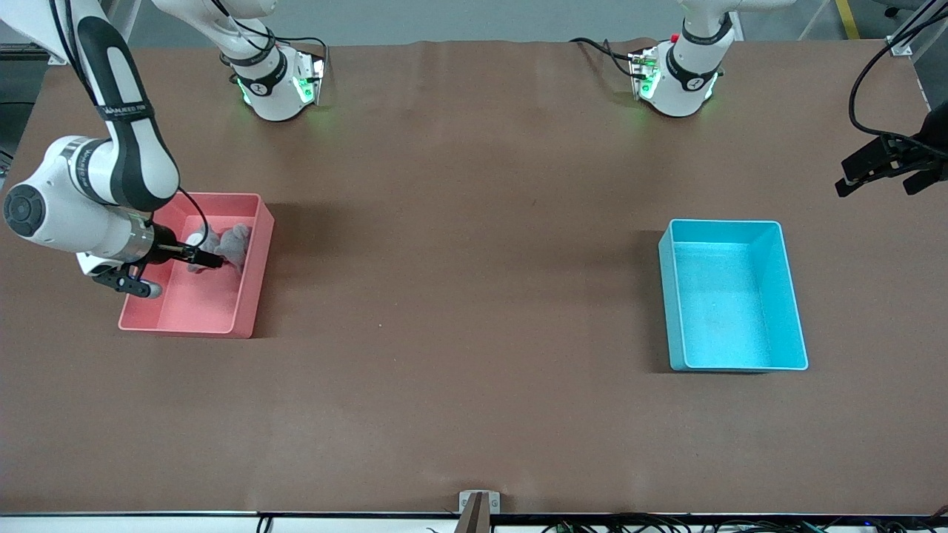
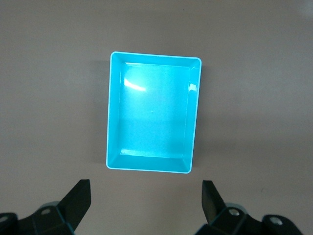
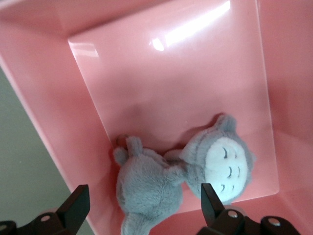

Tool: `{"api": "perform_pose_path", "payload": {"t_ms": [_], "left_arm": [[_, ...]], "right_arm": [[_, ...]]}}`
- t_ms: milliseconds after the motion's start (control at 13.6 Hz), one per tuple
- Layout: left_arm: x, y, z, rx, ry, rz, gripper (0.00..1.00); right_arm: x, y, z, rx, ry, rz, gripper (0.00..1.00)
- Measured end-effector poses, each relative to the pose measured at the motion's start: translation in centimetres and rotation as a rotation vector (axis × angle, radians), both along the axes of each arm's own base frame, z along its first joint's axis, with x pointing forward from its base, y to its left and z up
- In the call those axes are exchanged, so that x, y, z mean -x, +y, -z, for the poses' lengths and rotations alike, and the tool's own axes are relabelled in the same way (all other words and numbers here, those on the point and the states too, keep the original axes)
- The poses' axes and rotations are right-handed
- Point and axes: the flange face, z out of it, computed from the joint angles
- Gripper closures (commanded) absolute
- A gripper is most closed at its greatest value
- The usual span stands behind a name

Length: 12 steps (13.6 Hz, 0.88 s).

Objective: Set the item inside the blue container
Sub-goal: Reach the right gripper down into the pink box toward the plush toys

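A grey plush toy with a white face (image 1: pixel 229 244) lies in the pink bin (image 1: pixel 200 303) at the right arm's end of the table. My right gripper (image 1: pixel 174 270) hangs above that bin, open. Its fingers are still short of the toy's body (image 3: pixel 151 188), the gripper (image 3: pixel 144 208) spread wide above the pink bin's floor (image 3: pixel 171 83). The blue container (image 1: pixel 729 311) stands empty toward the left arm's end. My left gripper (image 1: pixel 885 170) waits in the air beside it, open, holding nothing. From the left wrist view the blue container (image 2: pixel 151 117) lies past that gripper (image 2: pixel 146 198).
The brown table (image 1: pixel 459 296) stretches between the two bins. Both arm bases stand at the table's far edge from the front camera. A small bracket (image 1: pixel 478 503) sits at the near edge.
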Motion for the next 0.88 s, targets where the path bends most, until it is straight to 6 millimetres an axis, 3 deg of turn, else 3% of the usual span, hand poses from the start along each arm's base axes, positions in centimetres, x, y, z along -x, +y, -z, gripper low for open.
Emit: {"api": "perform_pose_path", "payload": {"t_ms": [367,882], "left_arm": [[0.0,0.0,0.1,0.0,0.001,0.0,0.0],[0.0,0.0,0.1,0.0,0.001,0.0,0.0]], "right_arm": [[1.1,-0.4,2.5,-0.005,0.052,0.015,0.0],[1.3,-0.5,4.2,-0.025,0.073,0.044,0.0]]}}
